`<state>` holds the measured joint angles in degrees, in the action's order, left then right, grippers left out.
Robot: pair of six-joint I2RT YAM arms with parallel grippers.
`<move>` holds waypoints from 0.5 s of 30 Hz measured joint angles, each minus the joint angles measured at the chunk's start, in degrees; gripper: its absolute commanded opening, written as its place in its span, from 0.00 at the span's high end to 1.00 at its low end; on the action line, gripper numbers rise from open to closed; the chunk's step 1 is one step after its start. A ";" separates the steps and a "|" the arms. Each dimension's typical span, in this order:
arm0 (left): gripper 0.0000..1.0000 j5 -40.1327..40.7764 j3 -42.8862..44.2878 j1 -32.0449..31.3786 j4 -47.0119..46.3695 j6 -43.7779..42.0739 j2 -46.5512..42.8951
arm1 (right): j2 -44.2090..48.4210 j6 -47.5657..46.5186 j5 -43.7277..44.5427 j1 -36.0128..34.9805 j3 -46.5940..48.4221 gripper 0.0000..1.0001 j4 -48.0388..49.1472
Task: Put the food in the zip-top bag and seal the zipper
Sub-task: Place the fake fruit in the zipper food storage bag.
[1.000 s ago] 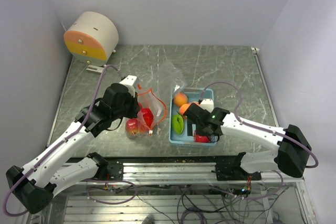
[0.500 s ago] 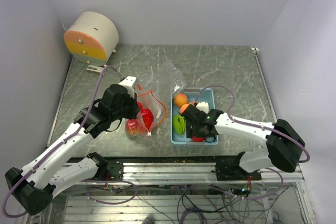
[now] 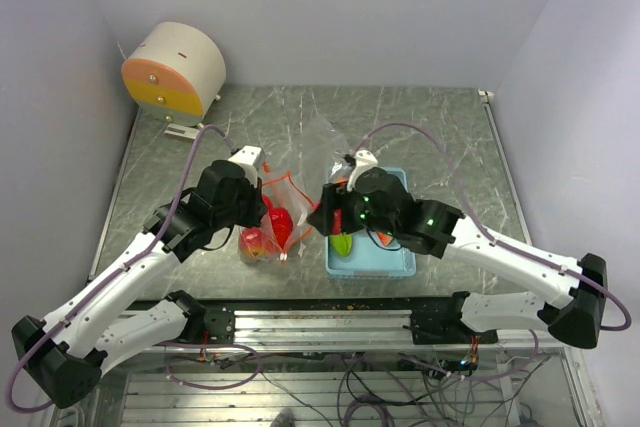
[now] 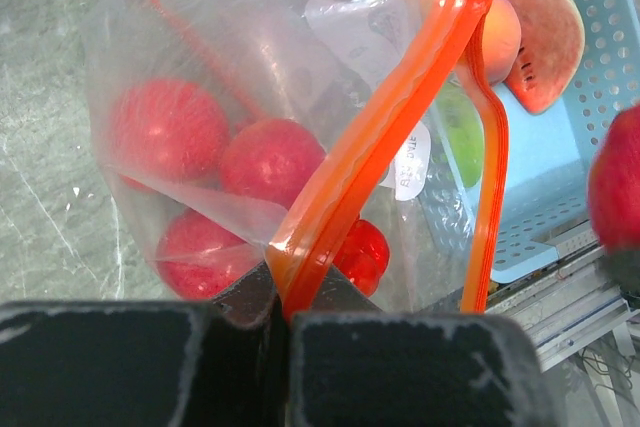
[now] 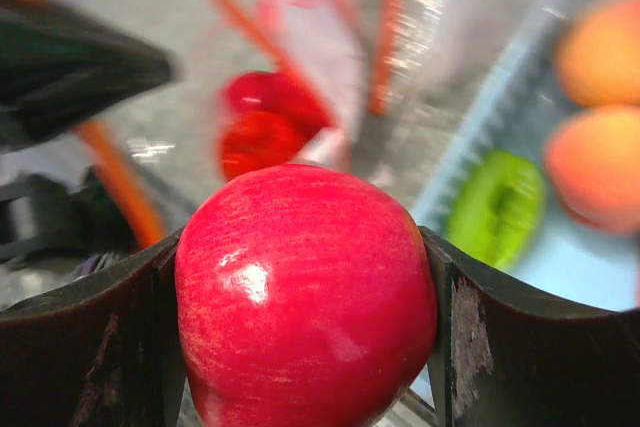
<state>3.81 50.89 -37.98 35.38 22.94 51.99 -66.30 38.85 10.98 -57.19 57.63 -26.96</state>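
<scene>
Colours logged: bag (image 4: 250, 67) clear, with white labels; zipper (image 4: 390, 117) red-orange; fruits (image 4: 165, 132) in it red. Apple (image 5: 305, 297) glossy red with faint pale streaks. Tray (image 4: 610, 7) light blue, dotted with holes. Slice (image 4: 540, 42) red-orange with dark seeds and a green rim. Green piece (image 5: 495, 207) lime. Balls (image 5: 600, 167) orange. Bench (image 3: 420, 127) grey-green with white veining.
</scene>
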 measured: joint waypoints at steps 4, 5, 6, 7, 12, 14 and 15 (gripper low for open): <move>0.93 0.00 0.00 0.00 0.02 0.00 0.24 | -3.89 -3.85 -4.94 -4.24 4.17 0.55 8.50; 0.93 0.00 0.00 0.00 0.00 0.02 0.28 | -5.16 -4.59 -5.95 -4.87 5.09 0.53 10.56; 0.93 0.00 0.00 0.00 0.02 0.02 0.31 | -6.10 -5.20 -6.51 -5.20 5.68 0.49 12.02; 0.93 0.00 0.00 0.00 0.02 0.02 0.35 | -7.41 -5.99 -6.82 -5.46 6.40 0.44 13.62; 0.93 0.00 0.00 0.00 0.04 0.02 0.35 | -12.87 -8.59 -4.61 -5.51 8.94 0.01 15.32; 0.93 0.00 0.00 0.00 0.04 0.02 0.35 | -14.62 -9.29 -3.23 -5.51 9.57 0.00 15.26; 0.93 0.00 0.00 0.00 0.04 0.02 0.35 | -15.30 -9.86 -2.64 -5.51 9.84 0.00 15.10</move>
<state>3.81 50.89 -37.98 35.42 22.96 52.34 -81.60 28.99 8.34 -62.70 67.46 -11.86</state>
